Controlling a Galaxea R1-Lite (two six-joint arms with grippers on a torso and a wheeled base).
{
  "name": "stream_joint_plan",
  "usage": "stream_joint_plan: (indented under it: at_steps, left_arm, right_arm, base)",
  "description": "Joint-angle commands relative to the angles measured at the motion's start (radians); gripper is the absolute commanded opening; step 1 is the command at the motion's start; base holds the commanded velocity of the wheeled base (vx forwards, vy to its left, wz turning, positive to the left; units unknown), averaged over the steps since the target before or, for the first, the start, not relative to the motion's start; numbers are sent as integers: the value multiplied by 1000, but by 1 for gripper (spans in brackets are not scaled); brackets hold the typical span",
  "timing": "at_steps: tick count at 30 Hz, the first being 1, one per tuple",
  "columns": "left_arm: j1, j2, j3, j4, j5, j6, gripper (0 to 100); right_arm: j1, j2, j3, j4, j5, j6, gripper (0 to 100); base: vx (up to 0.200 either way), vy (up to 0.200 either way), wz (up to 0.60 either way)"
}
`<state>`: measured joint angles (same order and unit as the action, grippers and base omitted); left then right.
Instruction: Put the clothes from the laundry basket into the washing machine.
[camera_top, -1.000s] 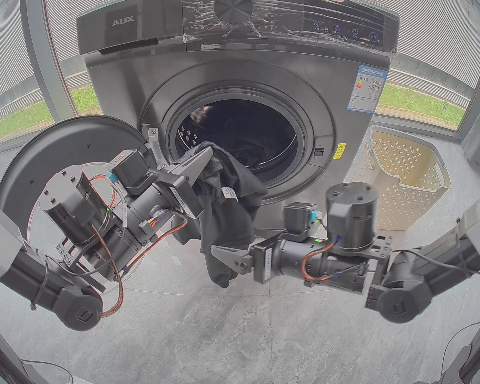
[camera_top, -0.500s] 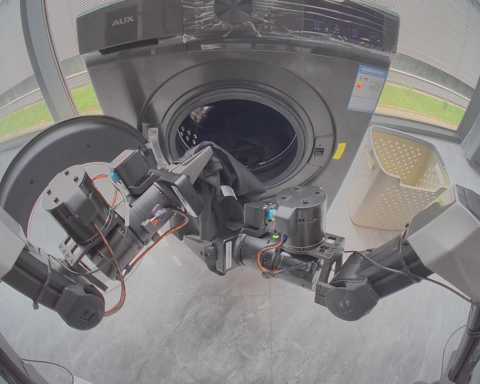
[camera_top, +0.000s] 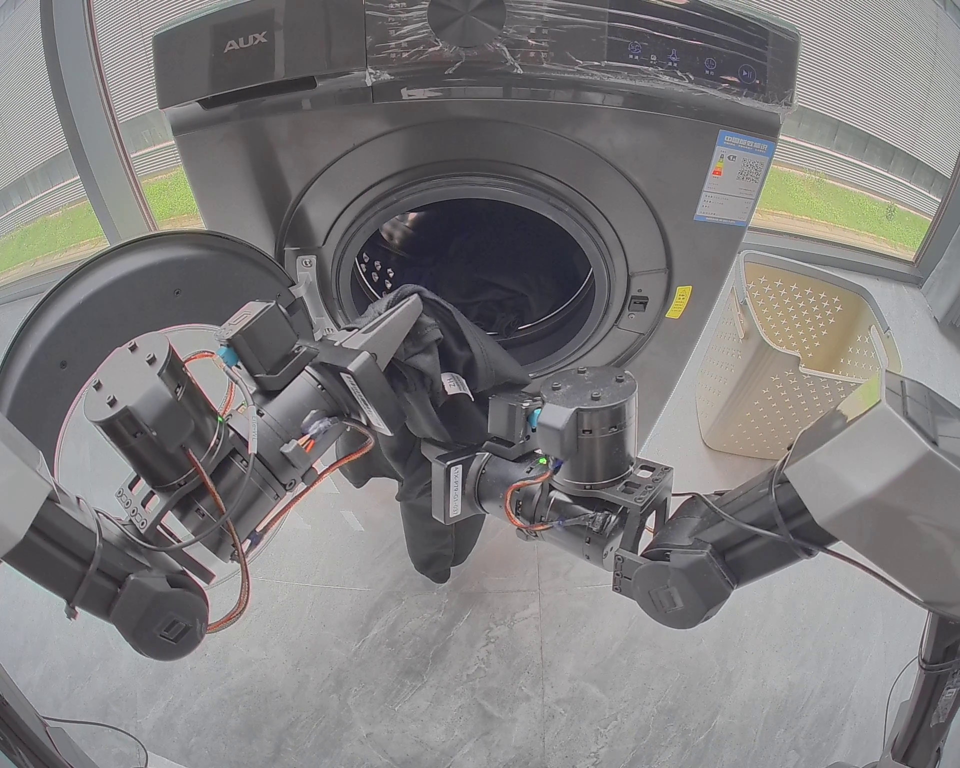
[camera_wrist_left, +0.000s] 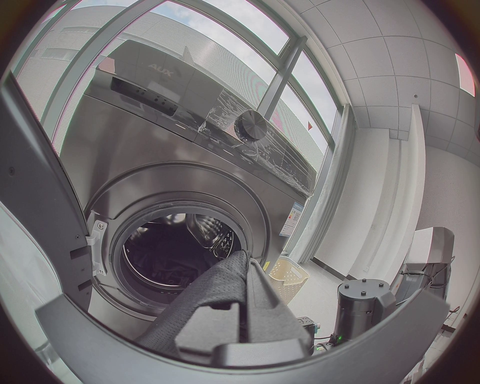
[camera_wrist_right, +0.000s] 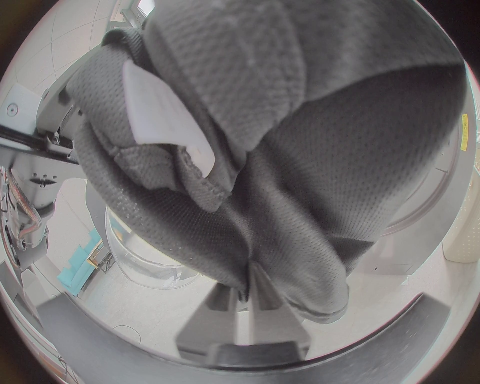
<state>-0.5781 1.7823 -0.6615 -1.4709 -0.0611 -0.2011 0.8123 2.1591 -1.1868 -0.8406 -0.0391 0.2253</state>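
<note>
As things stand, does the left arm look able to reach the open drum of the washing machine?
Probably yes: the door stands wide open, the drum mouth is free, and the left gripper holds the dark garment just before its rim.

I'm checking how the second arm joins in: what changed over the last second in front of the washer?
The right gripper swung in toward the robot's left and slightly down, then closed on the hanging dark garment. The left gripper still holds the garment's top by the washing machine opening. The door and basket are unchanged.
</note>
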Motion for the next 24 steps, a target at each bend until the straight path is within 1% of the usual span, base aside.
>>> stream_joint_plan:
  at_steps: [1,3,4,5,8,11,12,14,19,23,24]
  left_arm:
    - [21,0,0,0,0,0,0]
    - [29,2,0,0,0,0,0]
    - [38,2,0,0,-2,0,0]
    - [43,2,-1,0,-3,0,0]
    - [49,8,-4,0,-2,0,0]
    - [49,9,-6,0,0,0,0]
    - [50,9,-6,0,0,0,0]
    - [55,9,-7,0,0,0,0]
    - [55,9,-6,0,0,0,0]
    - [53,8,-3,0,0,0,0]
    - [53,8,0,0,-2,0,0]
  right_arm:
    - [-2,-38,19,0,-4,0,0]
    - [-1,-71,52,3,-4,-1,0]
    - [-1,-71,52,3,-4,-1,0]
    - [2,-117,95,6,-4,-6,0]
    - [13,-202,164,15,-2,-12,0]
    - [16,-252,205,17,1,-14,0]
    - [18,-289,237,18,7,-15,0]
    - [16,-328,271,18,8,-17,0]
    - [-2,-386,314,17,16,-17,0]
    - [-13,-406,320,12,19,-17,0]
    - [-25,-407,319,9,19,-17,0]
  base:
    - [0,0,0]
    - [0,0,0]
    - [0,0,0]
    - [0,0,0]
    - [0,0,0]
    - [0,0,0]
    - [0,0,0]
    - [0,0,0]
    - [0,0,0]
    - [0,0,0]
    - [0,0,0]
